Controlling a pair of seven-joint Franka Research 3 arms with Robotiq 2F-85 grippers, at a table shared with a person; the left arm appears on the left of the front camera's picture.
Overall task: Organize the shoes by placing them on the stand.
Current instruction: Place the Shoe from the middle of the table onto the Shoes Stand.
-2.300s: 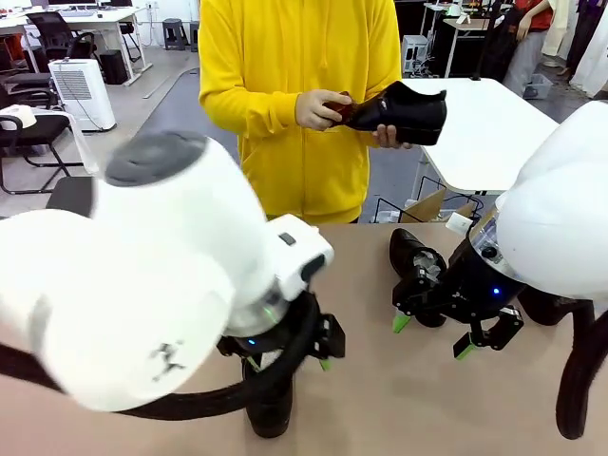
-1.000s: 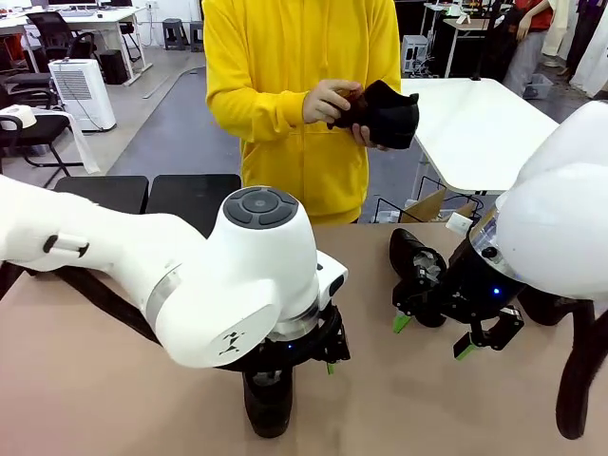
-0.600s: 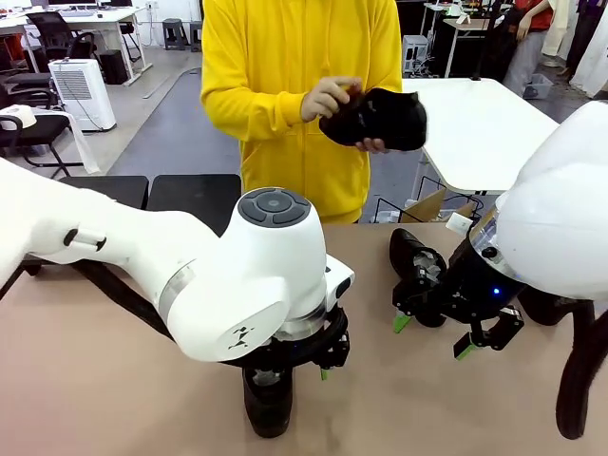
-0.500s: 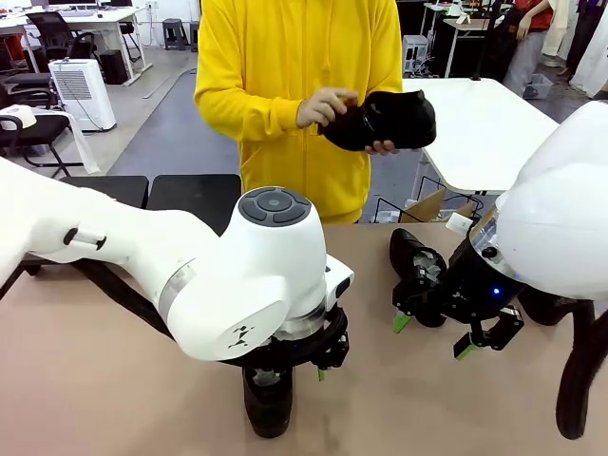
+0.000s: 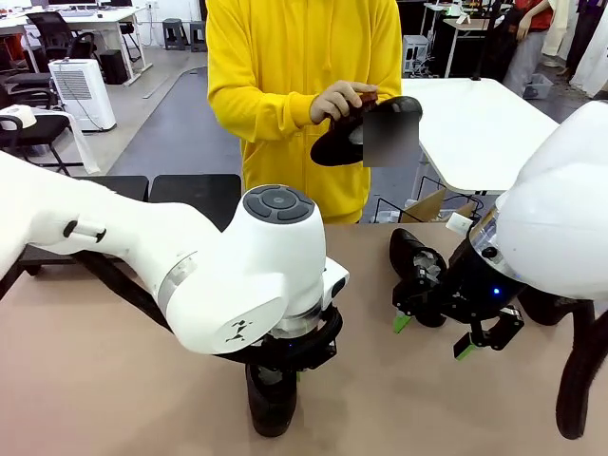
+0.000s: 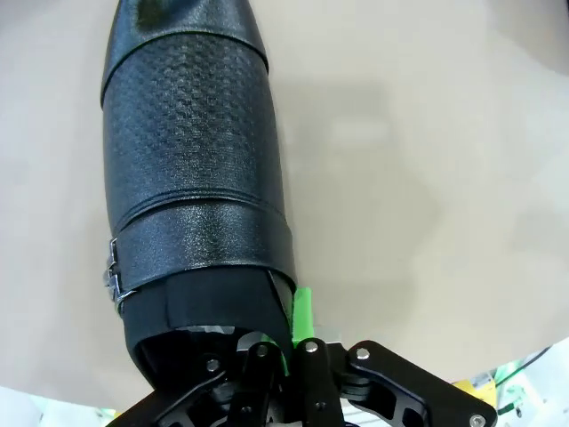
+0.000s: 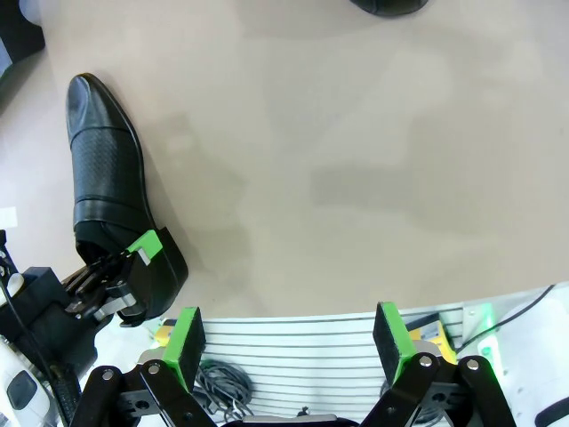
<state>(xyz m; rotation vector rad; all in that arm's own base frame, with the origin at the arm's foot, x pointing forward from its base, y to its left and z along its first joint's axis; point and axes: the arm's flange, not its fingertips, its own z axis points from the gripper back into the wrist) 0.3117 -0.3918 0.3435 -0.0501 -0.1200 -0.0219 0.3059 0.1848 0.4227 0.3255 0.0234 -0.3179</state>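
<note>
The tabletop [image 5: 85, 380] is shared by both arms; the stand [image 5: 204, 195] is seen beyond the left jaws, past the tabletop's far edge, and no shoe is seen on its visible panels; a raised shoe [image 5: 366, 133] is held in the person's hands [image 5: 334, 100], well beyond both pairs of jaws; a second shoe [image 5: 410, 249] lies just beyond the right jaws, which are spread wide over bare tabletop with nothing between them; the nearest shoe [image 6: 191, 178] is now gripped at its heel by the left jaws, which stood wide a second ago and have been drawn narrow upon the collar; one green pad [image 6: 302, 310] is pressed against the outside of the heel, while its partner is presumably inside the opening, though that is hidden; the nearest shoe is thereby judged secured but not yet lifted, its sole being on the tabletop; the carry to the stand remains to be done.
</note>
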